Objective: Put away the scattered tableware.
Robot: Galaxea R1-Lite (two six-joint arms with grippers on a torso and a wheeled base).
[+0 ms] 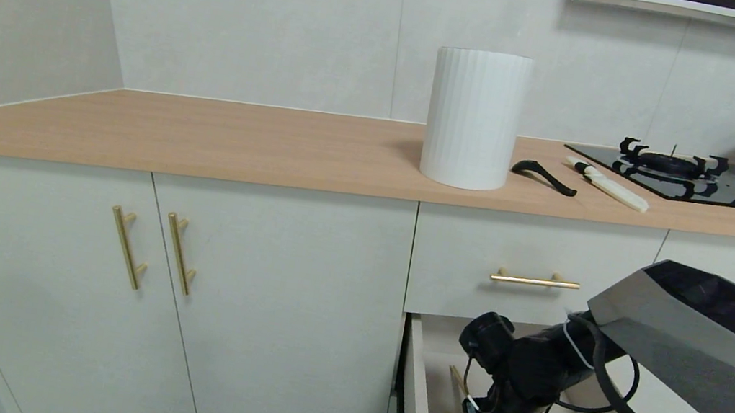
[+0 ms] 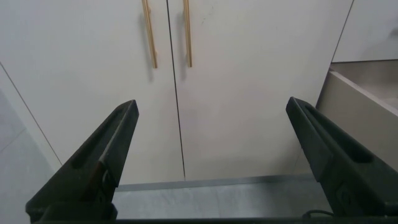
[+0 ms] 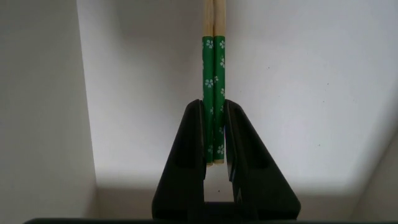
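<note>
**Right gripper [image 3: 214, 109] holds green-ended wooden chopsticks [image 3: 213, 62] in open pale drawer [image 1: 420, 397]**

Its fingers are clamped on the green ends, low between the drawer walls. The left gripper [image 2: 211, 124] faces the white cabinet doors [image 2: 249, 93], fingers spread wide apart. Farther back, on the wooden bench [image 1: 239, 136], a white ribbed cylindrical holder [image 1: 475, 117] stands near a black curved utensil [image 1: 545, 176] and a cream stick-shaped utensil [image 1: 607, 184], beside the black gas hob [image 1: 727, 191].

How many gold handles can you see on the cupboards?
3. The left door handle and the right door handle stand upright side by side on the cupboard doors. The drawer handle lies flat on the closed drawer. The open drawer may hide another.
</note>
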